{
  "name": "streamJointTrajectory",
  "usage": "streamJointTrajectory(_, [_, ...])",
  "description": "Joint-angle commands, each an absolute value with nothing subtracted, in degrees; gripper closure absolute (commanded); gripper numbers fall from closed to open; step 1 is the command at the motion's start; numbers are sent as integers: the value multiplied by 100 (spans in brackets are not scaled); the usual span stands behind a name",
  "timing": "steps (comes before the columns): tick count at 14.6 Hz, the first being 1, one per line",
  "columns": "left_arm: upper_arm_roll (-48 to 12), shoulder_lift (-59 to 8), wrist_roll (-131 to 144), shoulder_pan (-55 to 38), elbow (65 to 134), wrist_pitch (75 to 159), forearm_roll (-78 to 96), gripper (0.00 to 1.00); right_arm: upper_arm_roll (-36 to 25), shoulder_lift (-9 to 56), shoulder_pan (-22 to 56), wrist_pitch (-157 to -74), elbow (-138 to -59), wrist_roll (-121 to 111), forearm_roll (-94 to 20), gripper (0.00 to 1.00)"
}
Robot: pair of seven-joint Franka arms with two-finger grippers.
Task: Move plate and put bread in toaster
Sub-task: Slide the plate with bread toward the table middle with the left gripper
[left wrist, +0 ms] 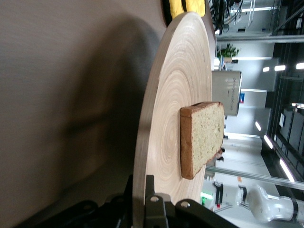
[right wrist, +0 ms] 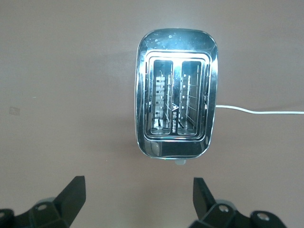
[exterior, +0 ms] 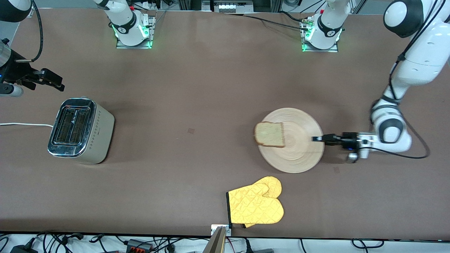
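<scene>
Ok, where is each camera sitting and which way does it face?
Front view: high across the table, facing both bases; shows toaster, plate, bread, oven mitt, both arms.
Left wrist view: low, looking along the plate past the bread; left gripper shut on its rim.
Right wrist view: straight down on the toaster; right gripper open.
Shared: front and left wrist views both show the plate and bread.

No text, brand, number or sign can be read anywhere. The toaster carries a small dark mark on its chrome top between the slots and a faint mark on its beige side, at the left of the front frame, both too small to make out. Round dark emblems on the two arm bases along the top edge of that frame are likewise illegible
</scene>
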State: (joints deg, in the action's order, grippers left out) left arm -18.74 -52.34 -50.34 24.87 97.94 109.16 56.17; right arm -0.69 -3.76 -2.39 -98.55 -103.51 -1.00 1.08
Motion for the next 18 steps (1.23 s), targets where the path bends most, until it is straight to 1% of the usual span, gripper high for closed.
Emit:
streamJointTrajectory(1, [-2555,-4834,-5010,2584,10589,11800,6256,99,-35,-439,-281,-9940,-10441,-193,141,0])
streamJointTrajectory(3, [-2977,-4860,-5010,2488,10722,12407,6468,99,-35,-439,-281,-9940,-10441,-202,149,0])
streamJointTrajectory(4, [-3040,-4886,-5010,2339,10731,12567,6495,99,-35,-439,-281,-9940,-10441,-220,149,0])
streamJointTrajectory(8, [-3041,-4887,-5088,1531,10723,13121,7214,99,-35,-439,-281,-9958,-10441,-264,149,0])
streamJointTrajectory(10, [-3041,-4887,-5089,1354,10723,13358,7330,99,-35,-431,-281,-9958,-10441,-264,149,0])
streamJointTrajectory(11, [-3041,-4887,-5098,1362,10731,13359,7330,95,-35,-422,-281,-9967,-10441,-255,149,0])
streamJointTrajectory(12, [-3041,-4887,-5054,1354,10731,13342,7330,80,-35,-404,-264,-9984,-10441,-255,149,0])
streamJointTrajectory(13, [-3041,-4887,-5019,1362,10723,13324,7321,60,-35,-396,-264,-9984,-10450,-264,141,0])
streamJointTrajectory(14, [-3041,-4869,-5106,1380,10723,13324,7304,15,-35,-396,-264,-9984,-10450,-264,149,0])
streamJointTrajectory(15, [-3032,-4826,-5141,1423,10723,13316,7278,0,-35,-387,-272,-9984,-10450,-264,149,0])
streamJointTrajectory(18, [-3006,-4738,-5212,1546,10696,13220,7164,0,-26,-369,-264,-9984,-10450,-255,141,0])
